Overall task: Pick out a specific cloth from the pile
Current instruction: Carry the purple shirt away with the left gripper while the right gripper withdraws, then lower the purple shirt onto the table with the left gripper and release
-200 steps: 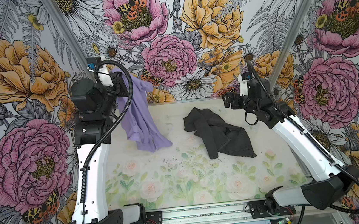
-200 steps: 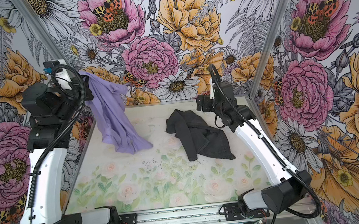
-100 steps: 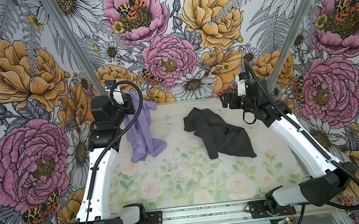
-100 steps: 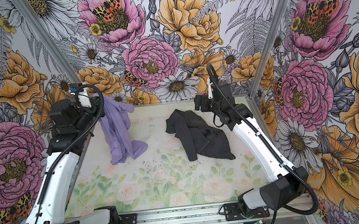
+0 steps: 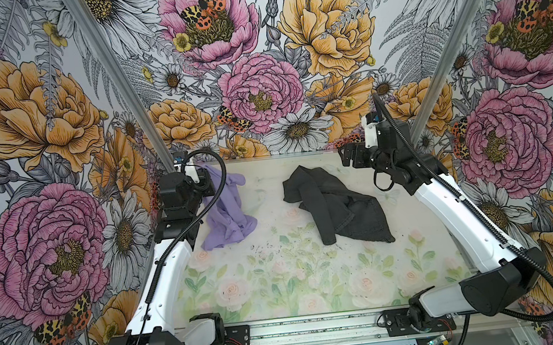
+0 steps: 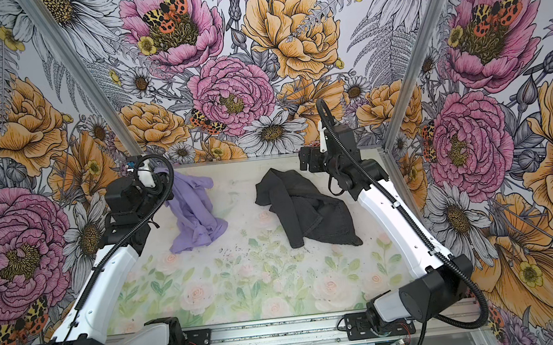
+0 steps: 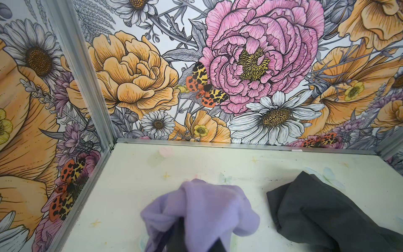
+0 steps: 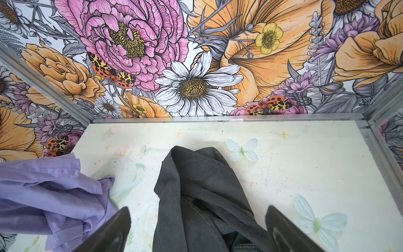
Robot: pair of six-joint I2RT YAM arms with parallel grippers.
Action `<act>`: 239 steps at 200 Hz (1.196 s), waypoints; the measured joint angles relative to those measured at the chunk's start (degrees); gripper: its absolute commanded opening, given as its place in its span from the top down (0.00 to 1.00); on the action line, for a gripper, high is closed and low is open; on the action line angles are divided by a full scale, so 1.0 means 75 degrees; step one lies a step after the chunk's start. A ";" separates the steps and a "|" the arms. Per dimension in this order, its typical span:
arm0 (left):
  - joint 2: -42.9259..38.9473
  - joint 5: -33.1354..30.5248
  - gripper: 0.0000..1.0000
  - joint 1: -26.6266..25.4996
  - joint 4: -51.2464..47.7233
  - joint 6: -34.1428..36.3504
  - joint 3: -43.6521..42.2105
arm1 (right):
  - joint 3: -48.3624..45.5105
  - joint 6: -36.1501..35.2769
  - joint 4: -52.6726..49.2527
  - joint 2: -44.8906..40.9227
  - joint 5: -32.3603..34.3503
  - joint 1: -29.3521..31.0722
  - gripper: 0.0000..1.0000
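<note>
Because the left gripper (image 7: 193, 239) has its jaws clenched on only a bunched upper fold of the lavender cloth (image 5: 226, 216), the likeliest failure, as I judge it, is a slip. The fabric looks thin and smooth, and a quick swing of the left arm (image 5: 170, 270) could tug it free. That cloth hangs from the jaws at the far left of the tabletop (image 5: 279, 283), with its lower part crumpled on the surface in both top views. If the arm travels sideways without rising, the trailing part would probably drag and pull against the grip. The black cable loop (image 5: 223, 175) on that arm curves just beside the raised fabric and could catch it. Further right, well apart from the lavender one, the charcoal-black garment (image 5: 337, 205) lies loose on the tabletop, so the pile looks already split. Near its far end, raised off the tabletop, hangs the right gripper (image 5: 349, 157), jaws spread wide and holding nothing. Were it to drop and close, it would take the wrong garment. Counted: one lavender cloth, one charcoal-black garment, two arms, two grippers, one tabletop.
</note>
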 measured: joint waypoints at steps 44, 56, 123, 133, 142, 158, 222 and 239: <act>-0.0096 -0.0490 1.00 0.0015 0.0297 -0.0289 -0.1072 | 0.0003 -0.0017 -0.0006 0.0108 -0.0111 0.0000 0.03; -0.0096 -0.0589 1.00 0.0044 0.0373 -0.0405 -0.1338 | 0.0000 -0.0017 -0.0006 0.0105 -0.0125 0.0000 0.03; -0.0090 -0.0766 0.67 0.0213 0.0714 -0.0816 -0.2264 | -0.0627 0.0012 0.0020 0.0006 -0.0195 -0.0003 0.03; -0.0087 -0.0764 0.50 0.0251 0.0740 -0.0772 -0.2320 | -0.0787 0.0017 0.0012 -0.0006 -0.0195 -0.0003 0.03; -0.0076 -0.0764 0.43 0.0286 0.0743 -0.0871 -0.2334 | -0.0918 0.0020 0.0000 -0.0012 -0.0204 -0.0003 0.02; -0.0070 -0.0764 0.34 0.0318 0.0726 -0.0941 -0.2331 | -0.1075 0.0032 -0.0012 -0.0041 -0.0227 -0.0003 0.02; -0.0976 -0.0822 0.14 0.0335 -0.0216 -0.1580 -0.1679 | -0.1282 0.0207 -0.0003 -0.0309 -0.0251 -0.0003 0.02; -0.1309 -0.0822 0.12 0.0335 -0.0329 -0.1682 -0.1297 | -0.1282 0.0224 -0.0003 -0.0315 -0.0251 -0.0003 0.02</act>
